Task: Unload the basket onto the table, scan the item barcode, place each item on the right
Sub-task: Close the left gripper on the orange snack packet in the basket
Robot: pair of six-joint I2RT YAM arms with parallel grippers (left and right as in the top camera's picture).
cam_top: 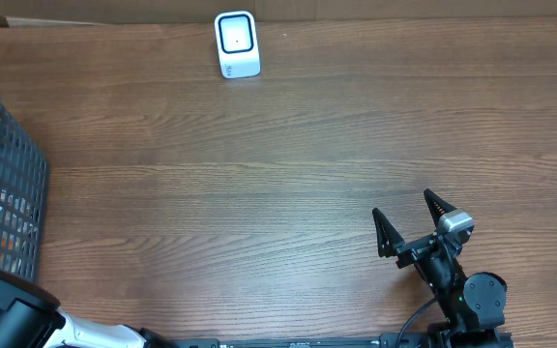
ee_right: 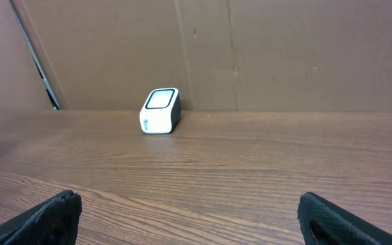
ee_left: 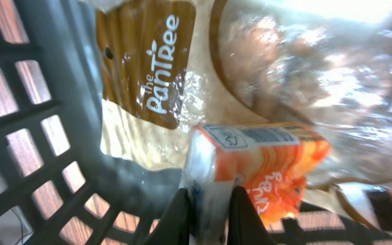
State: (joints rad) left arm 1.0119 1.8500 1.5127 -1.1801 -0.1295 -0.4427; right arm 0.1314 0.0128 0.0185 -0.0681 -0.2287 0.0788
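In the left wrist view my left gripper is down inside the dark grey basket. It is shut on the white end of an orange and white carton, which lies on its side among bagged goods. The white barcode scanner stands at the table's far edge and also shows in the right wrist view as the scanner. Over the front right of the table my right gripper is open and holds nothing. Its fingertips frame bare wood in the right wrist view.
The basket stands at the table's left edge, and my left arm reaches in from the front left corner. Inside are a brown PanTree bread bag and a clear bag of baked goods. A cardboard wall backs the table.
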